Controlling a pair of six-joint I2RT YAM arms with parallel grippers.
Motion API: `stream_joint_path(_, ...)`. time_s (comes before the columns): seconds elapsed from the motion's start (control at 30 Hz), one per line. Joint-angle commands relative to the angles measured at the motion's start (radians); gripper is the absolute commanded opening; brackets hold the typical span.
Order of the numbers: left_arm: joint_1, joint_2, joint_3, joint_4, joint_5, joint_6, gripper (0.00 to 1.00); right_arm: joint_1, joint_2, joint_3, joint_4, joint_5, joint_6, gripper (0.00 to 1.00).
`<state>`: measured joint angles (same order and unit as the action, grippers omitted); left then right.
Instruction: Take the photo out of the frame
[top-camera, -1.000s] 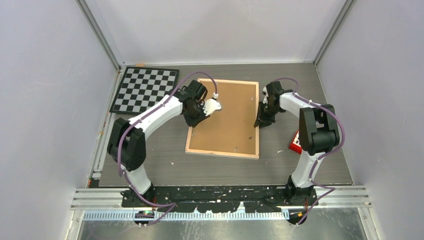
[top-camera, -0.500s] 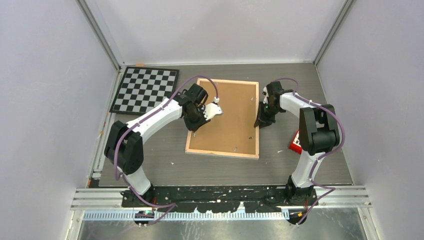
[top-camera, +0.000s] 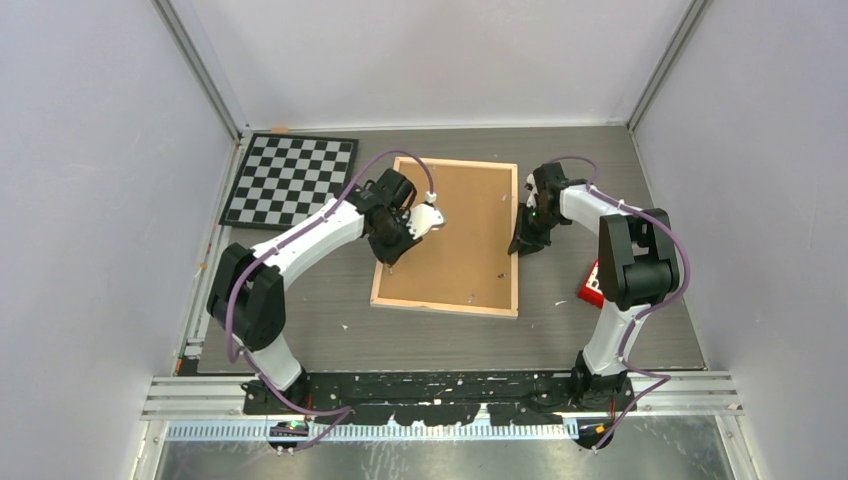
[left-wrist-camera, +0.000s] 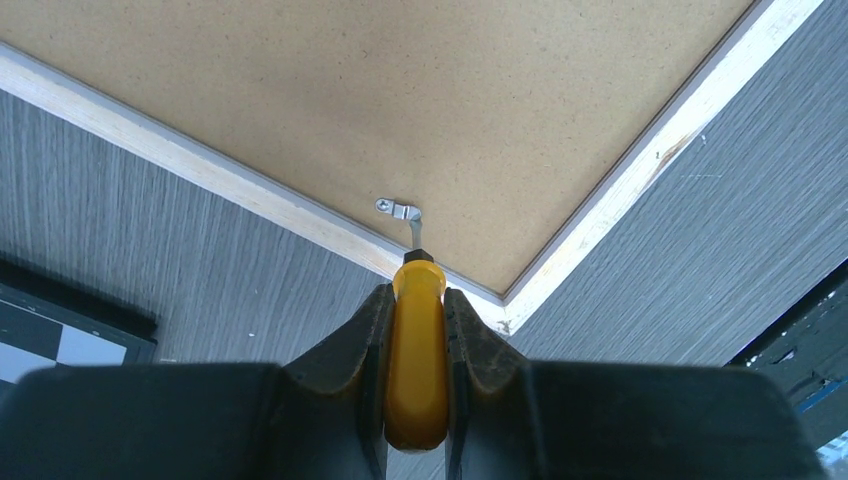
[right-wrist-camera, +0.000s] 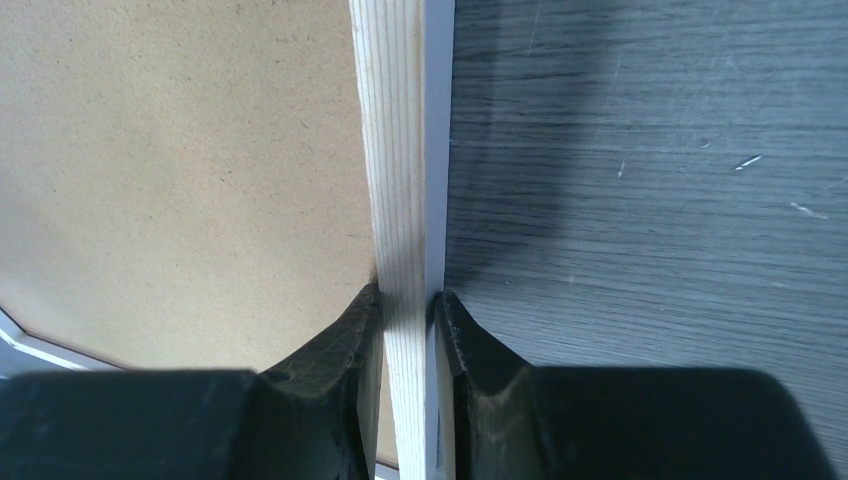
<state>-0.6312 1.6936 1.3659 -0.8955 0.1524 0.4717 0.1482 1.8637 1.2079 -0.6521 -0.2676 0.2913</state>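
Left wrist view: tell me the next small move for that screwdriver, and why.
Probably nudge the tip sideways to swing the clip away from the frame's rim. The left gripper is shut on the screwdriver, its tip meeting that metal clip beside the rim of the frame; the right gripper clamps the opposite rim, steadying it.

Top view: overhead, from the near edge of the surface (top-camera: 320, 345). Wrist views: close on the frame (top-camera: 460, 250) rim, also visible overhead.
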Motion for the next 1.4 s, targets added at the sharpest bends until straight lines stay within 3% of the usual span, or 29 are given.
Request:
stream_joint_path(0.0, -0.011, -0.036, -0.052, 0.063, 0.040, -0.074, 0.00, -0.002, 0.023, -0.001, -0.008, 0.000, 0.021, 0.01)
stream_joint_path(0.5, -0.008, -0.041, -0.083, 0.256, 0.003, -0.118, 0.00, -0.001, 0.029, 0.005, -0.014, -0.005, 0.012, 0.01)
stream_joint_path(0.87, 0.017, -0.011, -0.017, 0.243, 0.035, -0.153, 0.00, -0.001, 0.039, 0.016, -0.017, -0.010, 0.006, 0.00)
stream_joint_path(1.17, 0.071, -0.026, 0.082, 0.213, 0.149, -0.193, 0.00, 0.000, 0.046, 0.026, -0.012, 0.001, 0.002, 0.01)
stream_joint_path(1.37, 0.157, 0.001, 0.192, 0.179, 0.157, -0.207, 0.00, 0.038, 0.069, 0.064, -0.059, 0.023, -0.116, 0.01)
